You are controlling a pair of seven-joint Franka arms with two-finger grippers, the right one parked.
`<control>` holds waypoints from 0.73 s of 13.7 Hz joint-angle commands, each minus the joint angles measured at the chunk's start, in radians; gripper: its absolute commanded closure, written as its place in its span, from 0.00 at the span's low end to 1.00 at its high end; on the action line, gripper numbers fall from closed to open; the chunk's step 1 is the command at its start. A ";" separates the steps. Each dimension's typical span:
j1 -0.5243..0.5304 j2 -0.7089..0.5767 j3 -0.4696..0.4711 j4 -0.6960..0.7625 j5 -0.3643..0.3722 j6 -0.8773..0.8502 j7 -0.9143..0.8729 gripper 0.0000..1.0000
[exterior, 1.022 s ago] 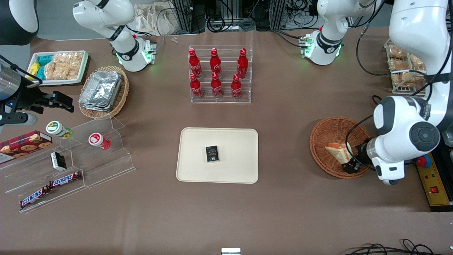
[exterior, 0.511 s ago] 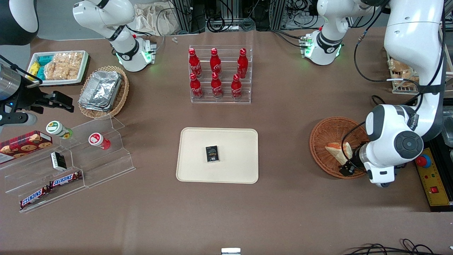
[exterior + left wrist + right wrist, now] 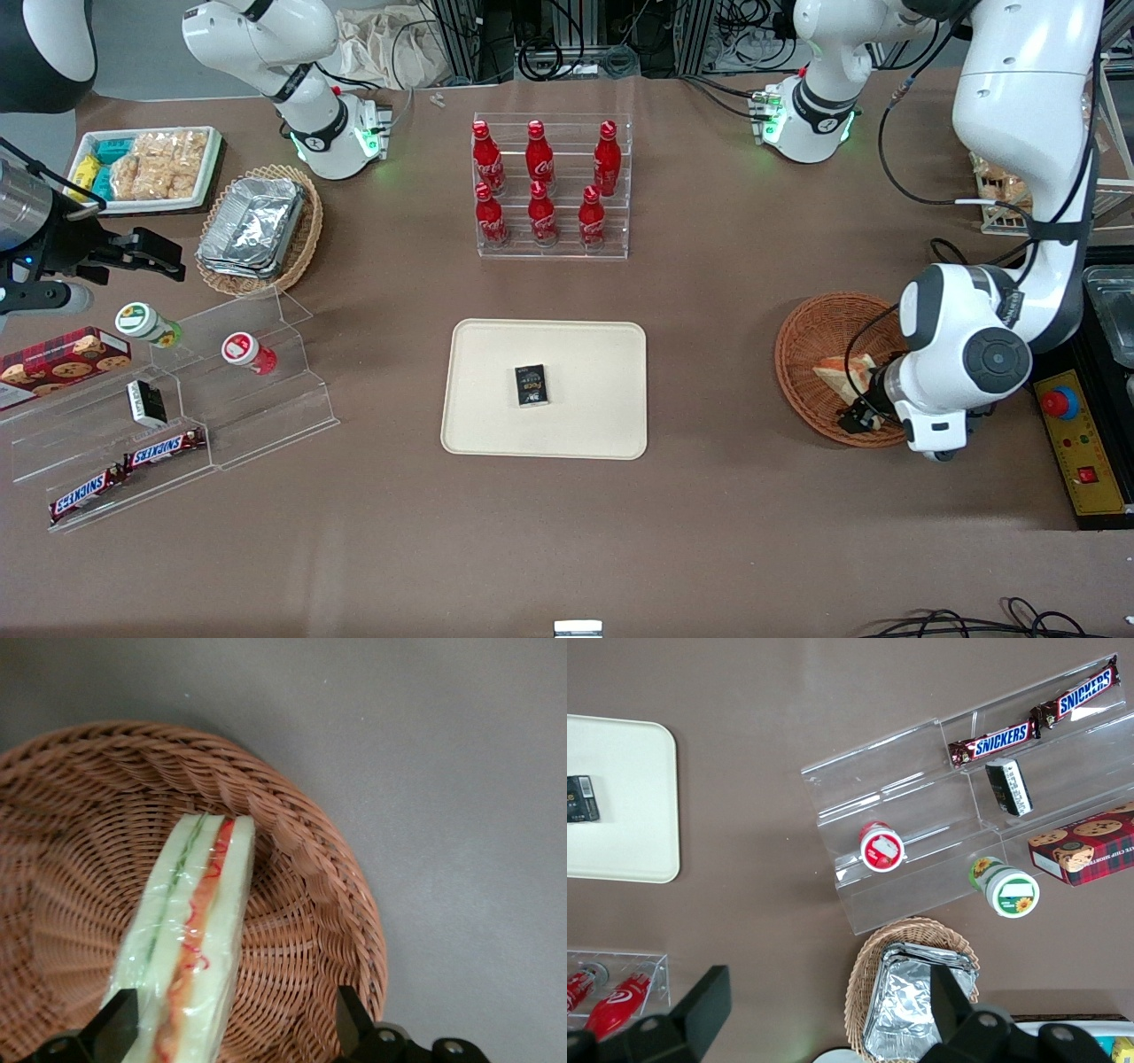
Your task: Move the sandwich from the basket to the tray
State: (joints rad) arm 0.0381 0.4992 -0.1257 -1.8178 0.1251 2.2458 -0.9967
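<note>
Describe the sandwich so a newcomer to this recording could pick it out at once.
At the working arm's end of the table sits a round reddish-brown wicker basket. The sandwich lies in it below the open fingers of the gripper. It is the only pale bread wedge with green and orange-red filling in clear wrap.

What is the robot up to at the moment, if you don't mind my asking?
The left arm is lowering its gripper over the round wicker basket, at the working arm's end of the table. Its fingers are open above the wrapped sandwich, which stands on edge in the basket, not yet gripped or lifted. The cream tray where it should go sits mid-table and so far holds only a small dark packet.
</note>
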 commanded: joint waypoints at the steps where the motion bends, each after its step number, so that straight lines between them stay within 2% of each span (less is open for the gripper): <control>1: 0.006 -0.065 0.001 -0.147 0.016 0.125 -0.011 0.00; 6: 0.002 -0.062 0.001 -0.113 0.018 0.072 0.009 0.00; 10: 0.002 -0.059 0.001 -0.127 0.018 0.103 0.033 0.01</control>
State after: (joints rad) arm 0.0415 0.4566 -0.1244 -1.9219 0.1335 2.3372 -0.9865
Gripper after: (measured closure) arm 0.000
